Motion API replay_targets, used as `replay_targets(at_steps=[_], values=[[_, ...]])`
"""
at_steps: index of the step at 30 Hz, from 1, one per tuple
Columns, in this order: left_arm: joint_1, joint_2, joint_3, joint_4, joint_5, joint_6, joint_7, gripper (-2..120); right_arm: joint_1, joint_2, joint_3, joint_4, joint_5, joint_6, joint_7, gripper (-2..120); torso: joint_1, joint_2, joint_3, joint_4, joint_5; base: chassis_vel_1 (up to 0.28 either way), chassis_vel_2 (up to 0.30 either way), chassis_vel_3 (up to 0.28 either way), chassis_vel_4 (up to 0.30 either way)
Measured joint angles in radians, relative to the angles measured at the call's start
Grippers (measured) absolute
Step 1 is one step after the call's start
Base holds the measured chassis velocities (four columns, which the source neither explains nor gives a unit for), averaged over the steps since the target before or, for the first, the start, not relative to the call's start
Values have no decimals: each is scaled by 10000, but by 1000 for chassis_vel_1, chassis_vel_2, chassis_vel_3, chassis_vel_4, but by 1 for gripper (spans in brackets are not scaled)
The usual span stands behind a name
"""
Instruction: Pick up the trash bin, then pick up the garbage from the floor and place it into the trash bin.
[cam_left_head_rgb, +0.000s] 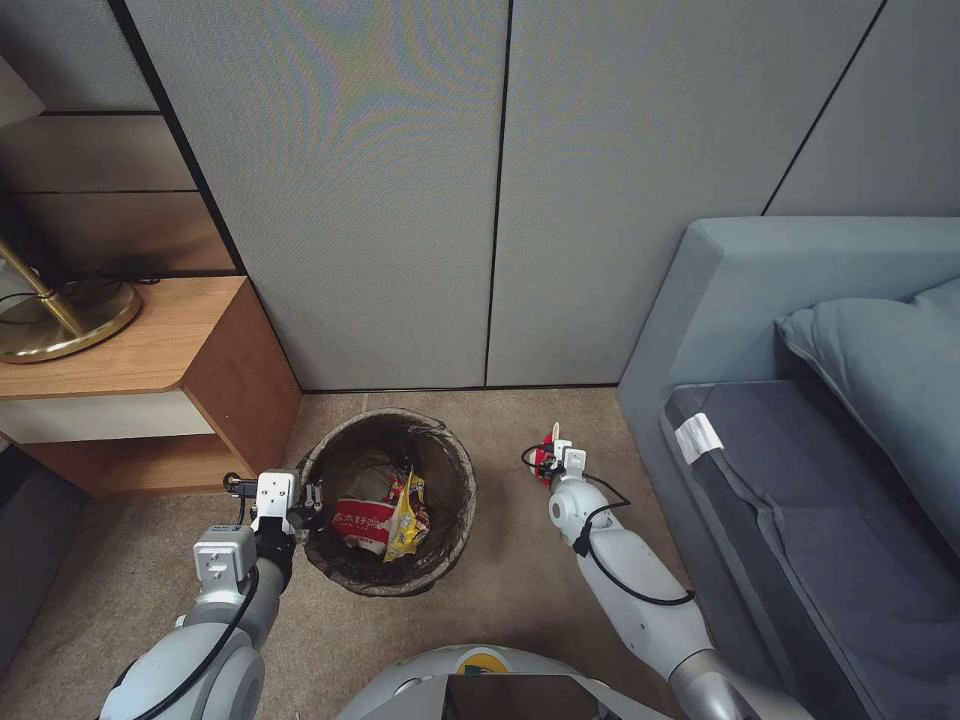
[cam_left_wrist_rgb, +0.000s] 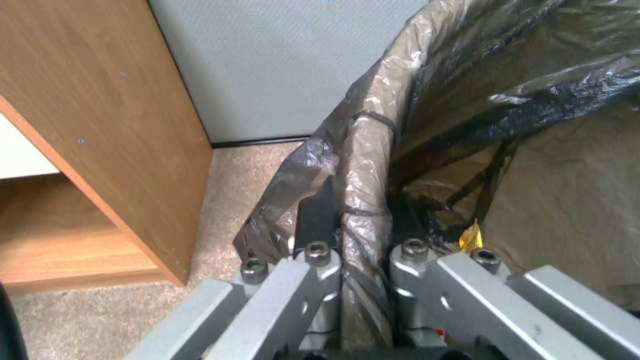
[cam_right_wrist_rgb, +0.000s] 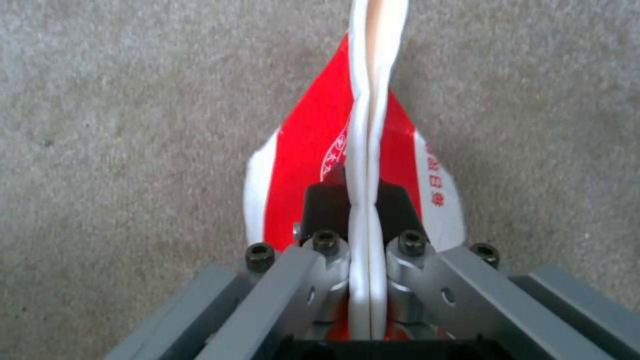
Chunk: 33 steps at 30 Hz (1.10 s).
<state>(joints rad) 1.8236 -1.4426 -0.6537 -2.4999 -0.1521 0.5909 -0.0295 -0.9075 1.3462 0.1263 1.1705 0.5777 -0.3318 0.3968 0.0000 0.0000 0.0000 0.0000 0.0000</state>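
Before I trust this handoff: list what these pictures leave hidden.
- Trash bin inner wall: head view, hidden by the liner.
- Cup's far side: right wrist view, flattened in the right gripper.
- Lower garbage: head view, buried under wrappers.
- Lamp top: cut off by the frame's edge.

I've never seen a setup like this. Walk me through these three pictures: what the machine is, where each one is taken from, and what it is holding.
This is a wheeled robot with two arms, each ending in a two-fingered gripper. The wide picture comes from a camera on its head, looking down at a carpeted floor between a wooden side table and a grey sofa. The other two come from cameras on its wrists, looking along the fingers.

The left gripper is shut on the rim of the trash bin, a round bin lined with a dark bag; the left wrist view shows the liner pinched between the fingers. Snack wrappers already lie inside.

The right gripper, to the right of the bin, is shut on a flattened red-and-white paper cup, squeezed thin above the carpet.
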Motion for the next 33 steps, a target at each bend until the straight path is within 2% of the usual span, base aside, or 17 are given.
replay_targets(at_steps=[5,9,12,13,14,16,17,20,24,26,27,30,31,33], values=[[49,-17,-8,0,3,2,-3,2,-130,-174,12,401,-344,188,-135,0,0,0,0,0,0,0,0,0,0],[64,-30,-16,0,15,4,-16,2,-439,-437,165,1379,-564,243,-246,0,0,0,0,0,0,0,0,0,0],[87,-37,-13,0,42,6,-21,2,-823,-729,421,2578,-409,103,-235,0,0,0,0,0,0,0,0,0,0],[87,-37,-13,0,42,6,-21,2,-823,-729,421,2578,-409,103,-235,0,0,0,0,0,0,0,0,0,0],[112,-35,-11,0,52,8,-24,2,-1127,-991,604,3557,-296,-1,-231,0,0,0,0,-3,2,0,0,0,0],[143,-28,-9,0,65,8,-24,2,-1378,-1242,758,4549,-226,-97,-223,0,0,1,-1,-3,0,0,0,0,0],[143,-28,-9,0,65,8,-24,2,-1378,-1242,758,4549,-226,-97,-223,0,0,1,-1,-3,0,0,0,0,0],[209,-18,-10,0,98,9,-26,2,-1720,-1926,980,6416,107,-352,-79,0,0,1,-1,1,1,0,0,0,0],[232,-15,-11,0,108,8,-30,2,-1849,-2410,1105,7275,415,-507,27,0,0,1,-1,-2,2,0,0,0,0],[250,-14,-4,0,91,11,-34,2,-1949,-2899,1249,8296,908,-678,87,0,0,1,-1,-1,0,0,0,0,0],[250,-14,-4,0,91,11,-34,2,-1949,-2899,1249,8296,908,-678,87,0,0,1,-1,-1,0,0,0,0,0],[256,-2,-1,0,61,29,-42,2,-1956,-3482,1415,9878,1718,-925,123,0,0,1,-1,0,-2,0,0,0,0],[256,-2,-1,0,61,29,-42,2,-1956,-3482,1415,9878,1718,-925,123,0,0,1,-1,0,-2,0,0,0,0],[251,10,4,0,52,45,-43,2,-1890,-3783,1417,10628,2228,-1094,208,0,0,1,-1,0,0,0,0,0,0]])
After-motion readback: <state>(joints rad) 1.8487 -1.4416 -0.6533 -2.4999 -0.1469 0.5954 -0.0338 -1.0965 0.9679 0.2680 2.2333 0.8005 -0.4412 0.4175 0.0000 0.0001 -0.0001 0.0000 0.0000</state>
